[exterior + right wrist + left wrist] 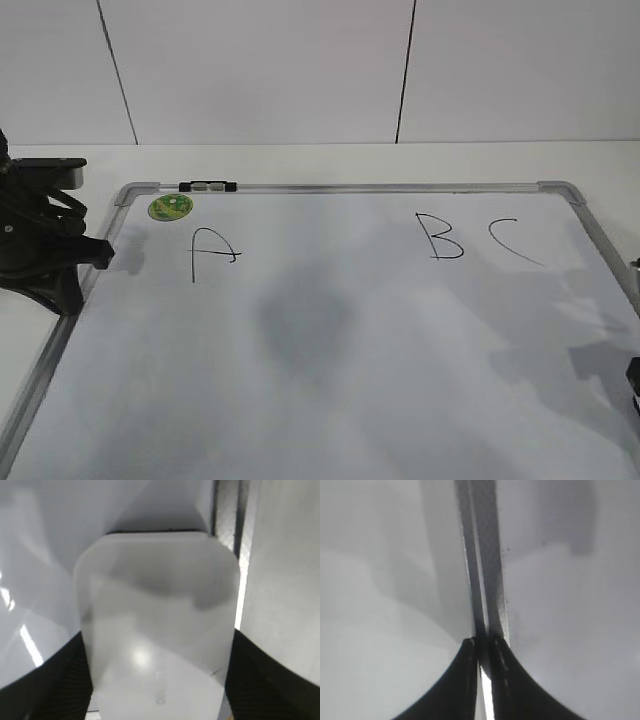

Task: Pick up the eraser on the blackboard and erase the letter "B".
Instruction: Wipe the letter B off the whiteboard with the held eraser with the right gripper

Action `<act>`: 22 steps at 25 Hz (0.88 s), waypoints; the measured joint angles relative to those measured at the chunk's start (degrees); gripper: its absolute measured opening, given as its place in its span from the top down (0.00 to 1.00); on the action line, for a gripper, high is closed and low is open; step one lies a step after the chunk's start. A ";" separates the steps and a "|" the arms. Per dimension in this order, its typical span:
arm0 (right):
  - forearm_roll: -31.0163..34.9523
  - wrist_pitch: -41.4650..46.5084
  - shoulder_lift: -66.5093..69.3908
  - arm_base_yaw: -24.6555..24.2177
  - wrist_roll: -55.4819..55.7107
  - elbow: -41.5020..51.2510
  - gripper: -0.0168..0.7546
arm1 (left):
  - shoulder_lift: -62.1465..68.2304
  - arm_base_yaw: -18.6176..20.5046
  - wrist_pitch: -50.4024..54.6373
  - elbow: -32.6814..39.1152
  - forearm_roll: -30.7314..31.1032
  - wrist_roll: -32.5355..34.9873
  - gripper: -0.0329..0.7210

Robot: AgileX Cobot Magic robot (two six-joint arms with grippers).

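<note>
Pinching down on the board's left rail is all the left gripper [485, 642] does right now: fingers together on the silver frame strip, nothing else between them. Looks like it's steadying the blackboard [330, 400]; I'd leave it there so the board doesn't skate once wiping starts.

Left to right across the board: green magnet [170, 207] in the top-left corner, black-and-white clip [208, 186] on the top rail beside it, then "A" [212, 252], a wide bare stretch, the letter "B" [440, 236], and "C" [513, 242] just right of it.

Step in hand, as I read it: grabbing the eraser [157, 625]. It sits at the board's right edge, just inside the right rail, out of the exterior view. The right gripper [157, 680] straddles it, one finger on each long side. The pads have just closed on it, so I'd call it gripped.

To do it well:
- stay square on the long sides, centred, so it doesn't twist
- lift straight up and clear before travelling
- land flat on "B" with the dark face down

In the way: not much. The right rail is close beside the eraser and could catch a finger. "C" sits near "B", so keep strokes short and vertical, biased to the "B" side. "A", magnet and clip are well apart from the wipe zone.
</note>
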 joint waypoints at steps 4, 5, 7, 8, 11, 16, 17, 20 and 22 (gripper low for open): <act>1.30 0.23 0.00 0.00 0.00 0.00 0.28 | 0.00 0.00 0.00 0.00 0.11 0.00 0.91; 1.45 0.23 0.00 0.00 0.00 0.00 0.28 | 0.00 0.00 0.00 0.00 0.11 0.00 0.91; 1.49 0.23 0.00 0.00 0.00 0.00 0.28 | 0.00 0.00 0.00 0.00 0.11 0.00 0.91; 1.58 0.23 0.00 0.00 0.00 0.00 0.28 | 0.00 0.00 0.00 0.00 0.11 0.00 0.91; 1.70 0.71 0.00 0.00 0.10 -0.53 0.28 | 0.00 0.00 0.00 0.00 0.11 0.00 0.91; 1.89 6.25 0.00 0.00 0.10 -6.01 0.28 | 0.00 0.00 -0.08 0.00 0.11 0.00 0.91; 1.89 7.36 0.00 0.00 0.10 -7.68 0.28 | 0.00 0.00 -0.08 0.00 0.11 0.00 0.91; 1.89 8.93 0.00 0.00 0.10 -13.11 0.28 | 0.00 0.00 -0.08 0.00 0.11 0.00 0.91; 1.89 9.20 0.00 0.29 0.10 -16.87 0.28 | 0.00 0.00 -0.08 0.00 0.11 0.00 0.91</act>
